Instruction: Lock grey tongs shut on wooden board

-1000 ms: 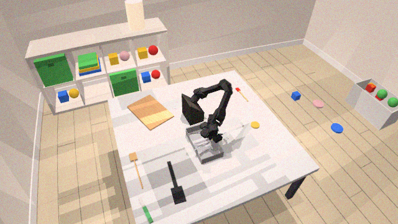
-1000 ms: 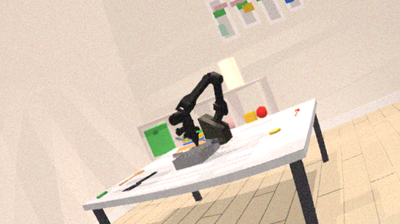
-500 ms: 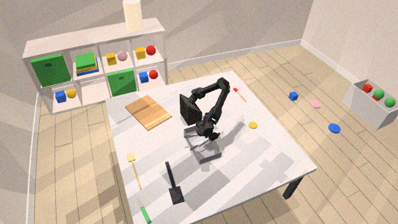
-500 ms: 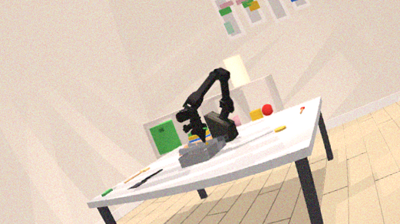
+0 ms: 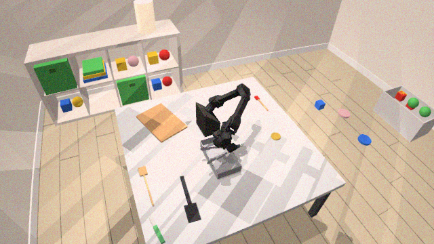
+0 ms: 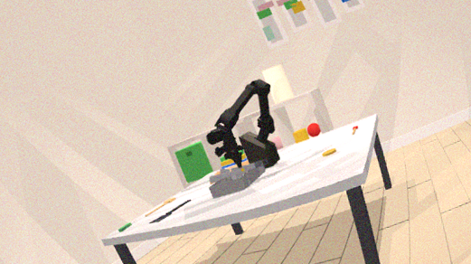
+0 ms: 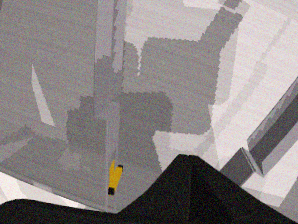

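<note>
The grey tongs [image 5: 217, 158] [image 6: 236, 173] [image 7: 112, 132] lie across the roasting tin [image 5: 229, 171] [image 6: 225, 189] [image 7: 30, 170]. A yellow part [image 7: 115, 177] with black ends shows on the tongs in the wrist view. How wide their arms stand apart is hard to tell. My gripper [image 5: 233, 148] [image 6: 240, 165] [image 7: 185, 164] points down over the tin, low beside the tongs. Its fingers are shut together, and I see nothing held between them. In the top view the arm hides part of the tongs. The wooden board [image 5: 161, 122] lies flat at the back left, apart from the tin.
A black spatula [image 5: 188, 200], a wooden spatula [image 5: 148, 188] and a green-handled tool [image 5: 159, 234] lie left and in front of the tin. A yellow disc [image 5: 275, 136] and a red-tipped stick [image 5: 262, 103] lie to its right. The arm's base [image 5: 206, 120] stands behind the tin.
</note>
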`<move>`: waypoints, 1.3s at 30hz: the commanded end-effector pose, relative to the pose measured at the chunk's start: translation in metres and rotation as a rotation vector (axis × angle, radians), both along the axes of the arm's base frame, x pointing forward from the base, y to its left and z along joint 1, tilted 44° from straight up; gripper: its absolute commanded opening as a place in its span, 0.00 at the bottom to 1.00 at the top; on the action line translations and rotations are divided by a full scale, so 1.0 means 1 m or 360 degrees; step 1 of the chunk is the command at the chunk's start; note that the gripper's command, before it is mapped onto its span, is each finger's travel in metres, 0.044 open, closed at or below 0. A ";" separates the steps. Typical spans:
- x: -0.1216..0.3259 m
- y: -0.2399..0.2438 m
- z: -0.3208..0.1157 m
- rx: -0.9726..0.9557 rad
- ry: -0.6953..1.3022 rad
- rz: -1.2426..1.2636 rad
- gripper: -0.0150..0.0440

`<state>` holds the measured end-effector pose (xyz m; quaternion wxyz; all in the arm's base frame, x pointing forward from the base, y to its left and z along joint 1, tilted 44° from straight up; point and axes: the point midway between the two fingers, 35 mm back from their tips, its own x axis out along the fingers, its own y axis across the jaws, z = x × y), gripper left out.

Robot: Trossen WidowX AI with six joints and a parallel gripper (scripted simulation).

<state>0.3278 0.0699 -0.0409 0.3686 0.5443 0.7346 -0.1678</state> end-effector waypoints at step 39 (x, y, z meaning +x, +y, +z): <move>0.014 -0.064 0.064 -0.0011 -0.0041 0.0004 1.00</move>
